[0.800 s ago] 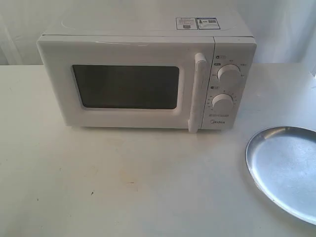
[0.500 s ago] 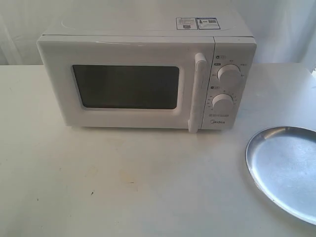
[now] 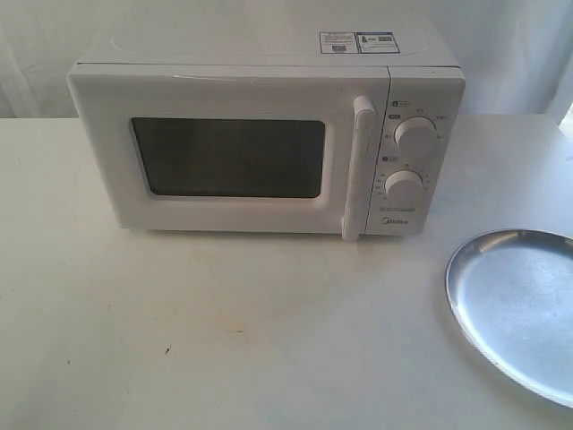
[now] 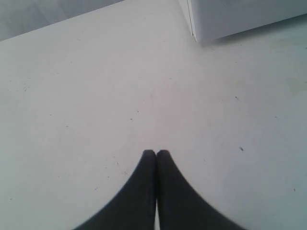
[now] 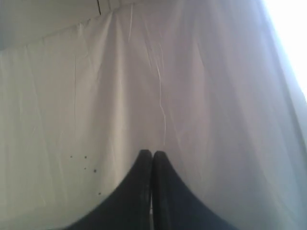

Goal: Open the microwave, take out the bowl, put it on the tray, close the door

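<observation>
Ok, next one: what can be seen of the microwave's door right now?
The door is a white, glossy, plastic-looking front panel, shut flush with the microwave body. A dark rectangular window fills its middle; nothing shows through it. A tall white bar handle stands upright along the edge next to the knob panel. Nothing touches it in the exterior view.

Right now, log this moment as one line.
door: shut | bowl: not visible | tray: nothing on visible part | left gripper: shut, above table | right gripper: shut, facing white cloth
</observation>
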Controlling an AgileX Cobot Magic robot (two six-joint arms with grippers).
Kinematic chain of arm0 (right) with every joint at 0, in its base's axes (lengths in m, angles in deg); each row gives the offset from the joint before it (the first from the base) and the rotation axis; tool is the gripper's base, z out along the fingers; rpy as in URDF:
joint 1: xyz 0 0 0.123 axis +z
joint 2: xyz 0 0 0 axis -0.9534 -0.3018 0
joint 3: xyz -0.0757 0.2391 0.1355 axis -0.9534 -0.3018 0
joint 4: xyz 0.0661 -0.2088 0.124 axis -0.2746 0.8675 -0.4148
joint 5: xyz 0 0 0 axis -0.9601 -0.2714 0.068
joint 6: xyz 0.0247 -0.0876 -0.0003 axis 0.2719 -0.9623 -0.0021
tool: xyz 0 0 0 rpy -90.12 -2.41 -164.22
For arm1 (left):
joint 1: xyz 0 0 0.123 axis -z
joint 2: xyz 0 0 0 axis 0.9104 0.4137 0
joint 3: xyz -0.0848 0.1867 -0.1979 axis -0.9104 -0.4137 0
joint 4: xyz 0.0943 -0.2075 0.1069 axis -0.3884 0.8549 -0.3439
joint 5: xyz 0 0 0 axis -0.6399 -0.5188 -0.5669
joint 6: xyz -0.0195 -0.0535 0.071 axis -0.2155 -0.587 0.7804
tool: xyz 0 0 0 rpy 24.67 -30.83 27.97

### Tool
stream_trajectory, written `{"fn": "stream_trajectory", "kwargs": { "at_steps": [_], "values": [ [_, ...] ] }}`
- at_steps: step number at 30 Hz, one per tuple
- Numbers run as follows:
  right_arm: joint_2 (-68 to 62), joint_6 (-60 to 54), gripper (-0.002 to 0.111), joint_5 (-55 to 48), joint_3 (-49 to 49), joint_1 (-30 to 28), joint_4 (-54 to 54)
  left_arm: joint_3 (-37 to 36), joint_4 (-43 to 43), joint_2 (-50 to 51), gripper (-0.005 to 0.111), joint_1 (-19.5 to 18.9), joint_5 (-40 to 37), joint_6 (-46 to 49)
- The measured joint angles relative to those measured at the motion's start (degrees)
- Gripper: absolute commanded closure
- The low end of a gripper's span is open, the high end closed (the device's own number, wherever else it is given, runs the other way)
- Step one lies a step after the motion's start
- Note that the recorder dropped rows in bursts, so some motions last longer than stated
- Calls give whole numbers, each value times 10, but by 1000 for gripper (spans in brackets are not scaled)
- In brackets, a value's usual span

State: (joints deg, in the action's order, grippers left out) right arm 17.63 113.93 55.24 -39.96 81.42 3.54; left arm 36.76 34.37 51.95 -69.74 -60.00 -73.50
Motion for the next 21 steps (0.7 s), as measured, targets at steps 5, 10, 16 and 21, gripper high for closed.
{"fn": "stream_trajectory", "kwargs": {
  "at_steps": [5,10,16,21],
  "values": [
    [-140,-71,108,78,21,0,1,0,0,0,107,0,0,0],
    [-366,-69,108,146,89,0,83,0,0,0,107,0,0,0],
    [-699,-36,108,247,189,-2,346,0,0,0,107,0,0,0],
    [-905,-75,103,350,232,-3,341,0,0,0,107,0,0,0]
  ]
}}
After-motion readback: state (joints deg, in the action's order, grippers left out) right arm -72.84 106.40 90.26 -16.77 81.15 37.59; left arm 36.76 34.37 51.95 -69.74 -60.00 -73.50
